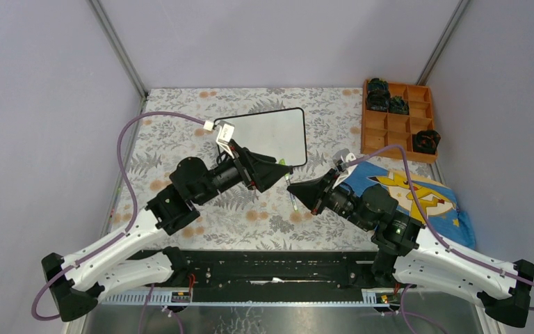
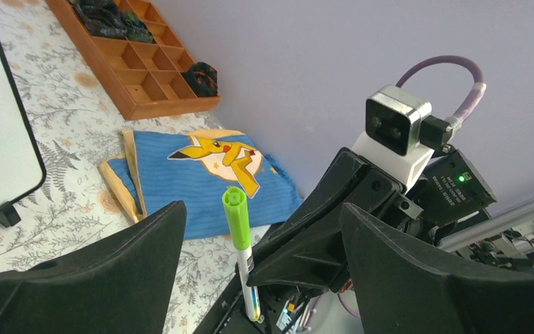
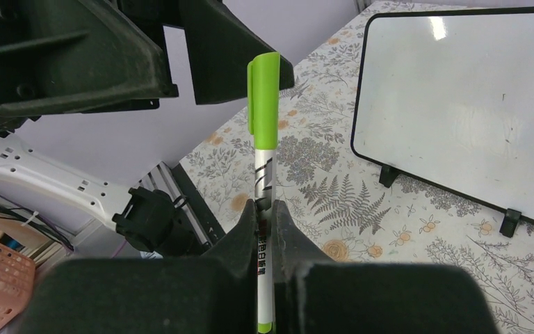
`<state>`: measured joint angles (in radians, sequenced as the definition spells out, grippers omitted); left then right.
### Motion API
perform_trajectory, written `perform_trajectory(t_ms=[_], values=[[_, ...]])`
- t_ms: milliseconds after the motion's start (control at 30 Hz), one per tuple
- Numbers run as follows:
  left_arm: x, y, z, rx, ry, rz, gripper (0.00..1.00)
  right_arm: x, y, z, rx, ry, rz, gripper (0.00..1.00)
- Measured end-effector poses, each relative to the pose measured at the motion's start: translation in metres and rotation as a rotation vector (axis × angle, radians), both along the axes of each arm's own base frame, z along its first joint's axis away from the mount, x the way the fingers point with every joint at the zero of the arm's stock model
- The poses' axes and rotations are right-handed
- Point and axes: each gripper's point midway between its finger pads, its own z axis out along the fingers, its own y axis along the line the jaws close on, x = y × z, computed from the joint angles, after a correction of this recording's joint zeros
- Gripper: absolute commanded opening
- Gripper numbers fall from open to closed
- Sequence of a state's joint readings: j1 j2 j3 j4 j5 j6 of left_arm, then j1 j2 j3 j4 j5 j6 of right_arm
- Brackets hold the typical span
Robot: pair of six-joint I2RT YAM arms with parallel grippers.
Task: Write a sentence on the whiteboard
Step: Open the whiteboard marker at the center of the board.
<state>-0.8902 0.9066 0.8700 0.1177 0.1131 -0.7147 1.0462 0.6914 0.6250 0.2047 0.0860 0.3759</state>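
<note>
One green marker [image 3: 264, 104] — in right gripper [image 3: 265, 212]

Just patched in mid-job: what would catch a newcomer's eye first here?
The green-capped marker held mid-table between the arms: the right gripper has its jaws shut on the barrel, and the left gripper faces the cap, jaws wide. Behind them the whiteboard is blank; a blue Pikachu cloth lies at right.

Wooden compartment tray [image 1: 398, 118]: beyond my right claw [image 1: 293, 189], rightward. Blue Pikachu cloth [image 1: 424, 202]: just right. Floral tabletop [image 1: 181, 139]: beneath.
</note>
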Motion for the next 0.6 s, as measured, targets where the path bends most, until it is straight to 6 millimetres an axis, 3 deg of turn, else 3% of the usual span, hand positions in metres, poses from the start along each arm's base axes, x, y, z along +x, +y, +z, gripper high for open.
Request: perform_trajectory(t_ms=[400, 600], values=[[0.001, -0.013, -0.014, 0.008, 0.082, -0.035, 0.48, 0.000, 0.002, 0.003, 0.015, -0.001, 0.002, 0.00], [0.000, -0.013, -0.013, 0.000, 0.091, -0.039, 0.44, 0.000, 0.002, 0.003, 0.014, 0.001, 0.003, 0.00]])
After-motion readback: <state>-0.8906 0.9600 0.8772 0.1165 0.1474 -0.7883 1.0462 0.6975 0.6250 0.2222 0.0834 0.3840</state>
